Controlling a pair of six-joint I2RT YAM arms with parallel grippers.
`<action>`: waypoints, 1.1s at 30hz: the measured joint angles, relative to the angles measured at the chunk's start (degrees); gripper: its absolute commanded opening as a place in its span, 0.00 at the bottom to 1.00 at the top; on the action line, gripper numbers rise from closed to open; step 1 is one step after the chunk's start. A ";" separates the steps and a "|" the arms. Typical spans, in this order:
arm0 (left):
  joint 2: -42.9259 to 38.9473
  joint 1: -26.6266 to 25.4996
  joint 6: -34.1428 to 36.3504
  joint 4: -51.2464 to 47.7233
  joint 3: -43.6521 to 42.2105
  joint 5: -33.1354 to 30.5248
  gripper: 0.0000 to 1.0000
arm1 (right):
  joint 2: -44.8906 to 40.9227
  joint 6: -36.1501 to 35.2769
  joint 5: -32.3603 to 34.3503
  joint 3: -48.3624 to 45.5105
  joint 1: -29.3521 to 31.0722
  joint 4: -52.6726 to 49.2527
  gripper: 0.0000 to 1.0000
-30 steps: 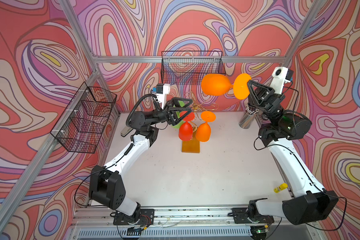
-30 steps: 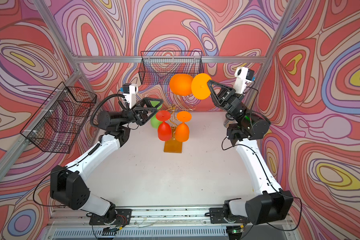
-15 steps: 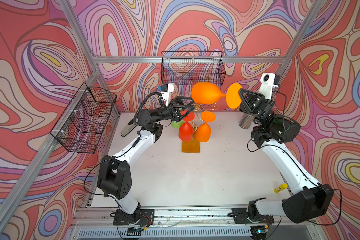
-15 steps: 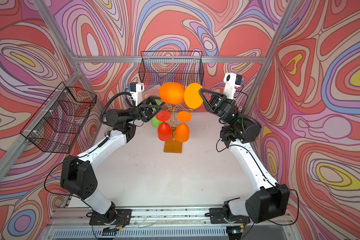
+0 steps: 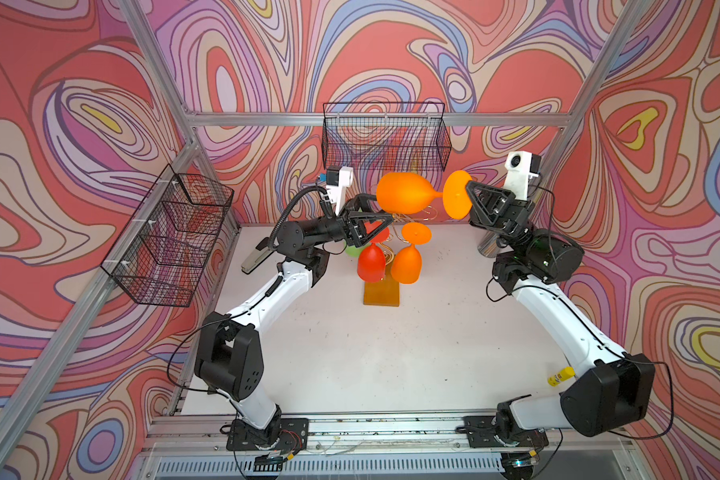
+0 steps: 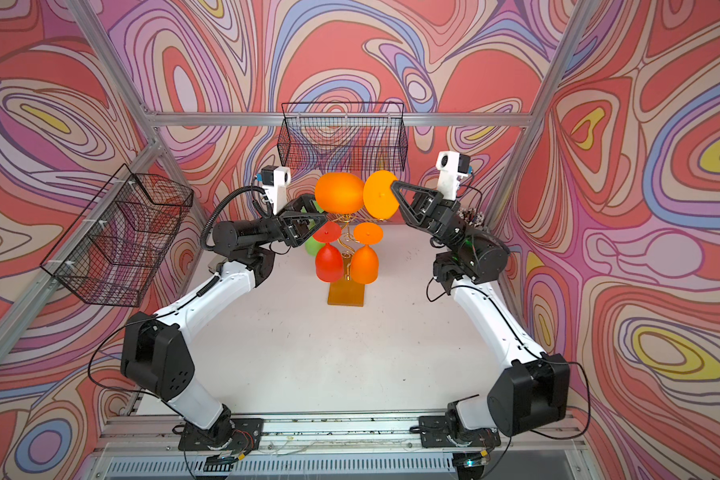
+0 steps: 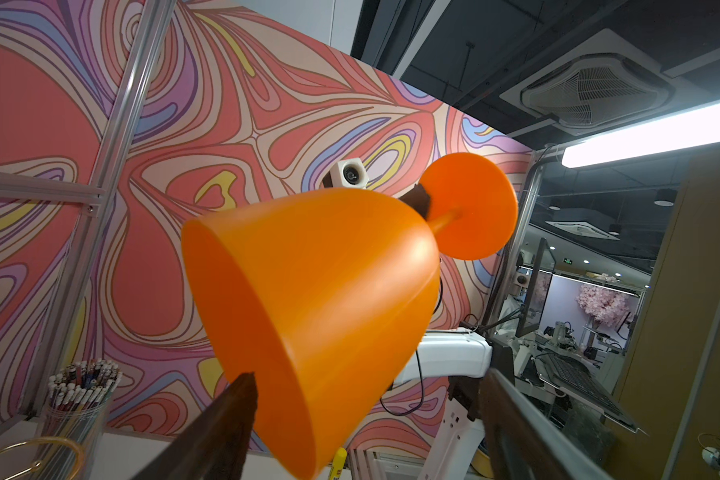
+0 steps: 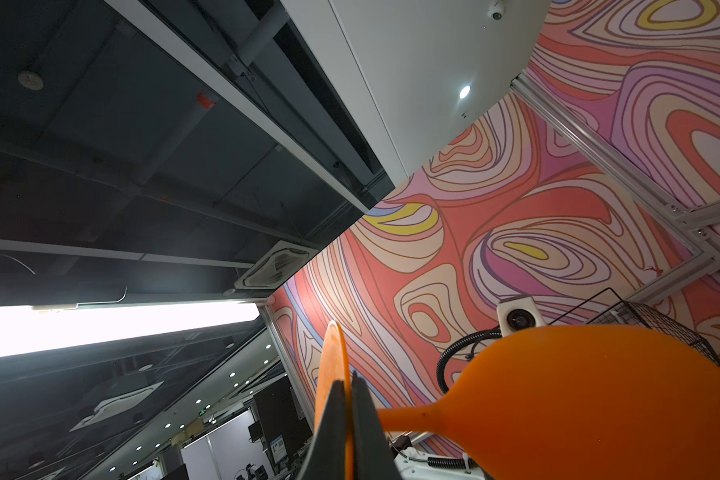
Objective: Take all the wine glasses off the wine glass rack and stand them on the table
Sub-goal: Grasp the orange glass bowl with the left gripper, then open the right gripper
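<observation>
No text, label, brand or number can be read in any view. In the left wrist view a small green lit sign [image 7: 567, 261] is seen far back in the room beyond the patterned wall [image 7: 225, 166], but its characters are too small to be made out. A green lit sign [image 8: 201, 412] is likewise seen in the right wrist view and is equally unreadable. In a top view, dark print is carried by a yellow tube [image 5: 560, 375] lying on the table close to the patterned wall. It is too small to be read.
</observation>
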 measured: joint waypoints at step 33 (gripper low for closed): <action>-14.80 -0.13 3.82 -2.10 -9.75 2.32 0.00 | -6.88 -31.61 0.85 4.04 -0.50 -42.58 0.71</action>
